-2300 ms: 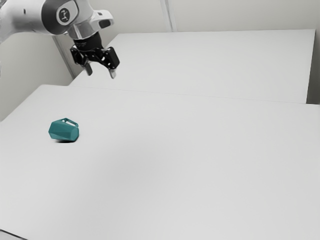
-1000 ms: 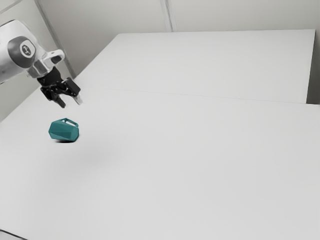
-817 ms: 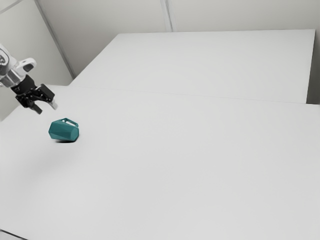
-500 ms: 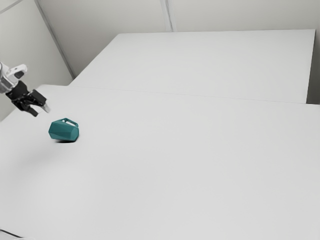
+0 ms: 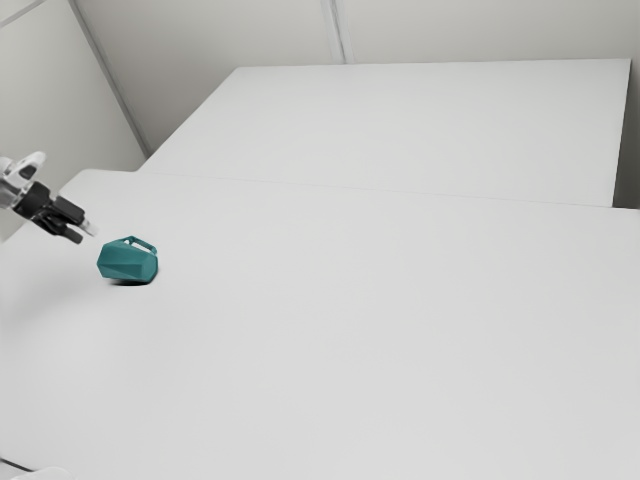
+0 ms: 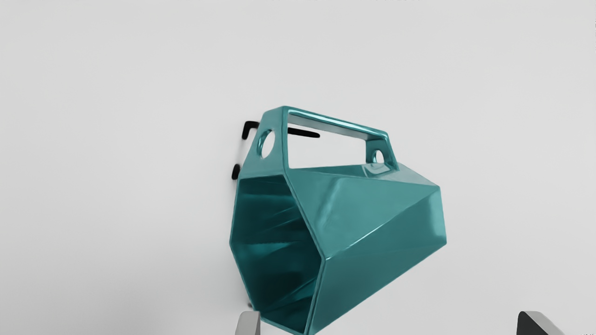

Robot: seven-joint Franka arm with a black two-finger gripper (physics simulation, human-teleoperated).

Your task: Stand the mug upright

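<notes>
My gripper (image 5: 84, 235) is at the exterior view's left, a little above and to the left of the teal mug (image 5: 128, 262), its fingers apart with nothing held. The faceted mug lies on its side on the white table, handle uppermost. In the wrist view the mug (image 6: 368, 223) shows its hollow mouth and its handle, and the fingertips of my open gripper (image 6: 389, 323) stand wide apart beside it. One fingertip appears close to the mouth's rim; contact cannot be told.
The white table (image 5: 380, 330) stretches toward the exterior view's right, with a second white surface (image 5: 420, 130) behind it. A dark line (image 5: 15, 465) crosses the exterior view's lower left corner.
My gripper has travelled toward the exterior view's left and down, from high above the table to beside the mug, and has tilted. The mug has stayed where it lay.
</notes>
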